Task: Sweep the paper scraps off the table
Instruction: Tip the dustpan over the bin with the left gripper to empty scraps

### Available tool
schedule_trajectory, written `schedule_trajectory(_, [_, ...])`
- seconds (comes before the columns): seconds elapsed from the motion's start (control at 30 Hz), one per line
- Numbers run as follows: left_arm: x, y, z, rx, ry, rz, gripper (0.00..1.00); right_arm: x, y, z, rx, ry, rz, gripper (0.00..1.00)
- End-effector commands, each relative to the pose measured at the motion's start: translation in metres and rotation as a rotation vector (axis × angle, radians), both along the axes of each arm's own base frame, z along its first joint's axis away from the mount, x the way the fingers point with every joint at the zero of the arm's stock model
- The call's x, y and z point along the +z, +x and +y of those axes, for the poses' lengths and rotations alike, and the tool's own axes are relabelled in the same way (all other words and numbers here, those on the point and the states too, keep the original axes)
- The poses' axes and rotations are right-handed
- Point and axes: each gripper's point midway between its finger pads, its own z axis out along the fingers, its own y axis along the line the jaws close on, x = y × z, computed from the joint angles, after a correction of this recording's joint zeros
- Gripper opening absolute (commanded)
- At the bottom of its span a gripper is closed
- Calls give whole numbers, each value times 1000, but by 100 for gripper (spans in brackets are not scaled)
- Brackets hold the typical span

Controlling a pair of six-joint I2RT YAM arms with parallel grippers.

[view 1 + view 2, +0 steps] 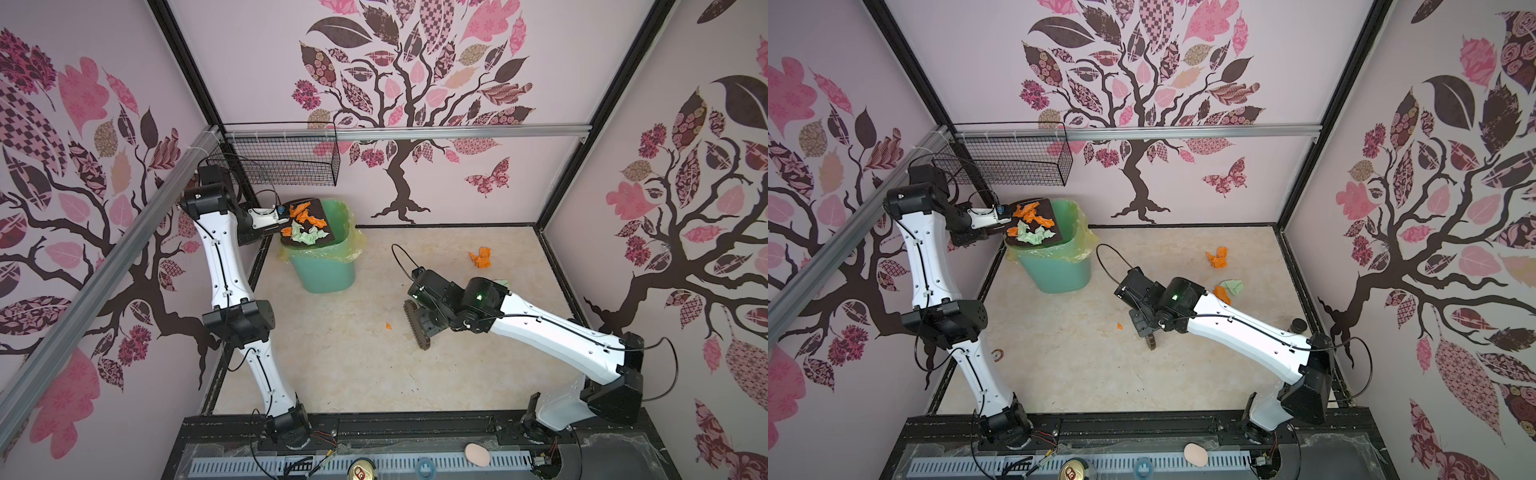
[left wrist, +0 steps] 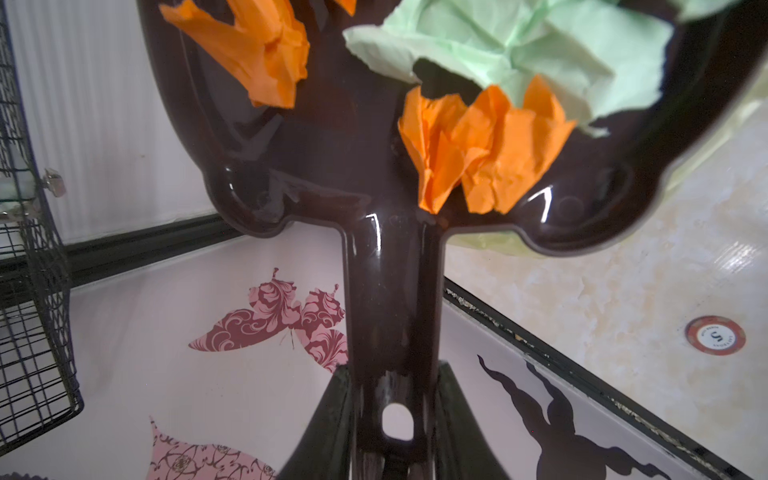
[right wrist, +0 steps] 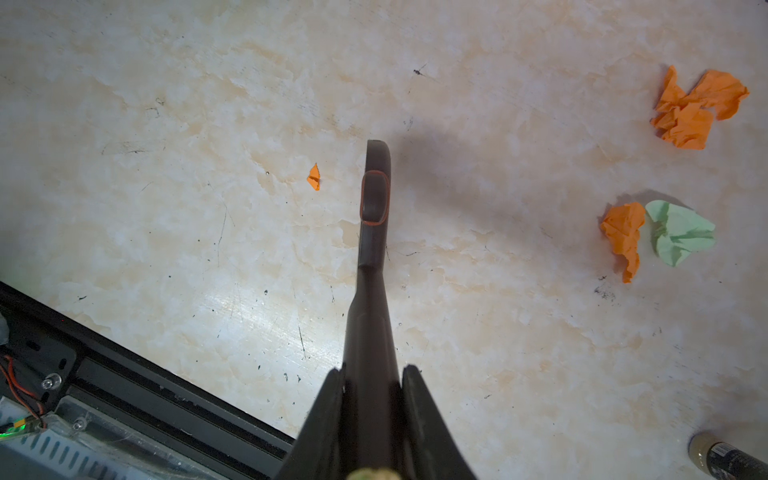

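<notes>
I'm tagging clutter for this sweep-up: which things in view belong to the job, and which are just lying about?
Job: crumpled orange and mint-green paper scraps; dark brown plastic dustpan, held by left gripper; dark brown brush, held by right gripper; green plastic bin; beige marbled table.
Lying about: red-and-white round chip; small dark bottle; black wire basket; metal drink can.

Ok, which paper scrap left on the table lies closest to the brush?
The tiny orange paper shred, alone right beside the dark brush; the bigger crumpled wads lie farther off.
</notes>
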Motion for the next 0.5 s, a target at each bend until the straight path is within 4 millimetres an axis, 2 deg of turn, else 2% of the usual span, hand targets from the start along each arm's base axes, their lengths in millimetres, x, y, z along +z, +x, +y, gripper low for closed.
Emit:
schedule_trajectory(0.0, [8,8,8,-7,118,-28,0,0,5,3,-8,4,-12,0])
schedule_trajectory(0.17, [27,18,10,-33,219,-84,0,3,4,0,-16,15,-21,0])
schedule_trajectory(0.47, [47,23,-8,-113,379,-116,0,-1,0,-4,-21,28,-19,0])
